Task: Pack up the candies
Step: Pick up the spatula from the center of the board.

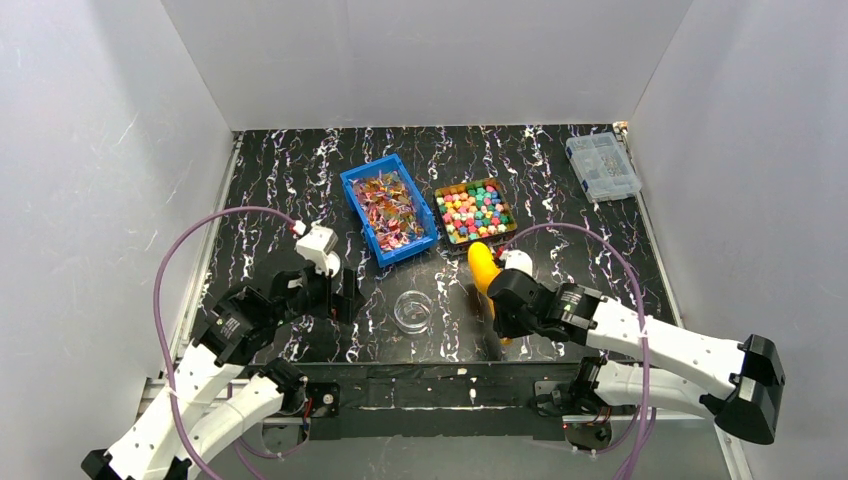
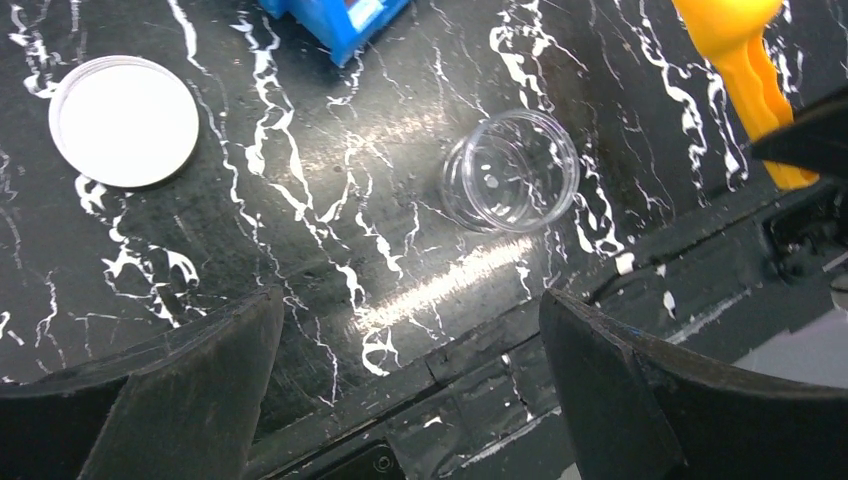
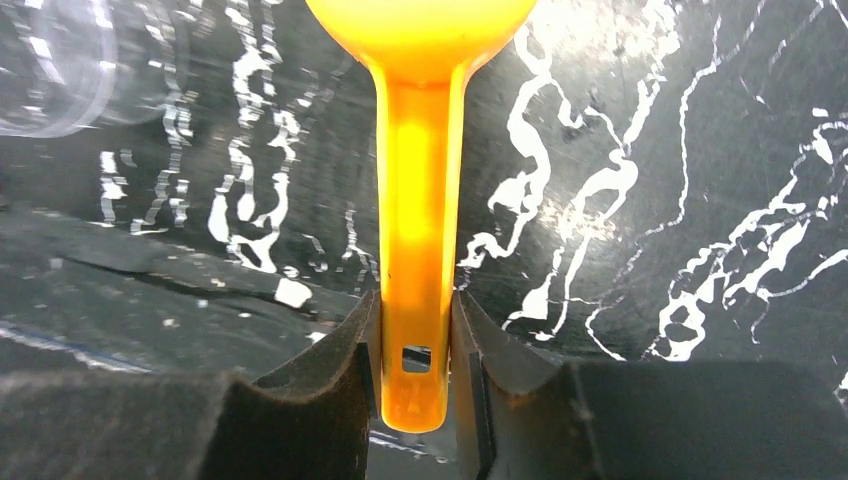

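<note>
- Candies [image 1: 475,212] fill a tray [image 1: 442,208] at mid-table in your top view, just right of a blue bin [image 1: 388,210] of foil sweets [image 1: 392,212]. Your right gripper [image 1: 500,300] is clamped on the handle of an orange scoop [image 1: 483,265], whose bowl lies just beside the tray's near edge. A clear jar [image 1: 412,312] stands upright between the two arms. Your left gripper [image 1: 340,295] sits left of the jar, holding nothing. A clear box [image 1: 603,167] lies at the far right corner.
- Your left wrist view shows that gripper [image 2: 410,320] spread wide above the table's near edge, both fingers [image 2: 200,380] clear of everything. The jar [image 2: 512,170] stands ahead, open-mouthed. A white lid [image 2: 124,121] lies flat, well apart from it. A corner of the bin [image 2: 340,20] and the scoop [image 2: 745,60] show at the top.
- Your right wrist view shows the gripper [image 3: 415,345] pinching the scoop [image 3: 418,200] near the handle's end, pads pressed to both sides. The jar [image 3: 50,60] blurs at upper left.
</note>
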